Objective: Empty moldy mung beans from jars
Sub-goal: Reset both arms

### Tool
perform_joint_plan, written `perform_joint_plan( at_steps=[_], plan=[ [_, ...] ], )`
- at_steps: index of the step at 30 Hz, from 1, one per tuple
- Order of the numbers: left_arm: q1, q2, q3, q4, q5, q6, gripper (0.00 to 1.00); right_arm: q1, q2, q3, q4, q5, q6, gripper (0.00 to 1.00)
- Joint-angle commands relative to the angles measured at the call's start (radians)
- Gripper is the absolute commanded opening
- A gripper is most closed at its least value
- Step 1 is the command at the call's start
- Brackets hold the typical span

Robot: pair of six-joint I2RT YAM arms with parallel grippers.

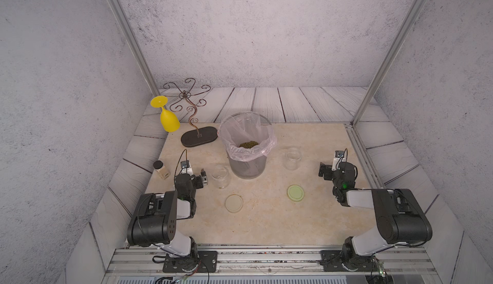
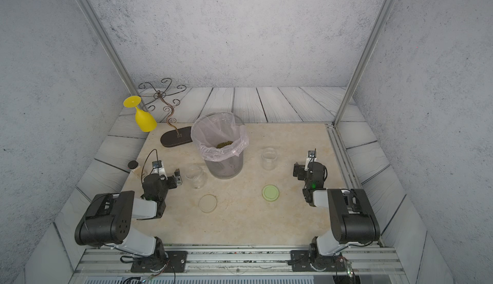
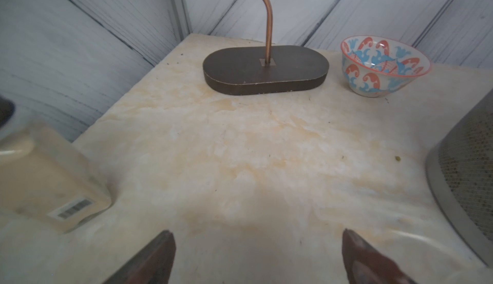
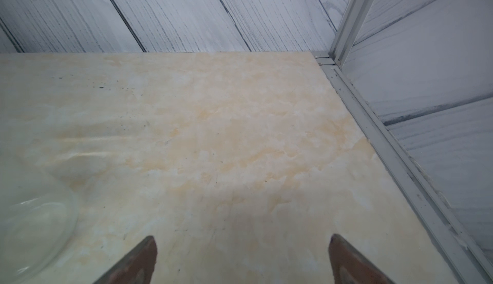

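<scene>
Jars: left jar (image 1: 221, 176) & right jar (image 1: 292, 158) stand upright, lidless, looking near-empty, either side of the bin (image 1: 246, 167). Mung beans (image 1: 248, 144) lie heaped in its liner. Beige lid (image 1: 233, 203) & green lid (image 1: 295, 193) lie flat on the table (image 1: 266, 224), nearer the arms. Left gripper (image 3: 257, 240) & right gripper (image 4: 241, 242) are both spread wide, holding nothing. Glass is prob. light now, rigid, slick, breakable: take it across the body at mid-height, not the rim, w/ a gentle squeeze.
</scene>
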Motion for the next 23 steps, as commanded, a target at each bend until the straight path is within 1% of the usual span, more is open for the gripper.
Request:
perform_joint_plan(
  at_steps=[1, 3, 5, 6, 8, 23],
  plan=[
    [0.007, 0.036, 0.14, -0.119, 0.173, 0.083, 0.98, -0.007, 0.009, 0.02, -0.021, -0.03, -0.011, 0.99],
    [0.006, 0.007, 0.13, -0.147, 0.175, 0.081, 0.98, -0.007, 0.01, 0.022, -0.023, -0.032, -0.011, 0.99],
    [0.001, -0.003, 0.155, -0.21, 0.197, 0.11, 0.98, -0.006, 0.009, 0.021, -0.022, -0.031, -0.012, 0.99],
    [-0.001, 0.002, 0.148, -0.186, 0.218, 0.12, 0.98, -0.006, 0.009, 0.022, -0.023, -0.031, -0.013, 0.99],
    [-0.006, 0.001, 0.146, -0.187, 0.218, 0.121, 0.98, -0.007, 0.008, 0.019, -0.022, -0.03, -0.013, 0.99],
    [-0.018, -0.006, 0.152, -0.21, 0.192, 0.129, 0.98, -0.006, 0.005, 0.015, -0.017, -0.03, -0.015, 0.99]
  ],
)
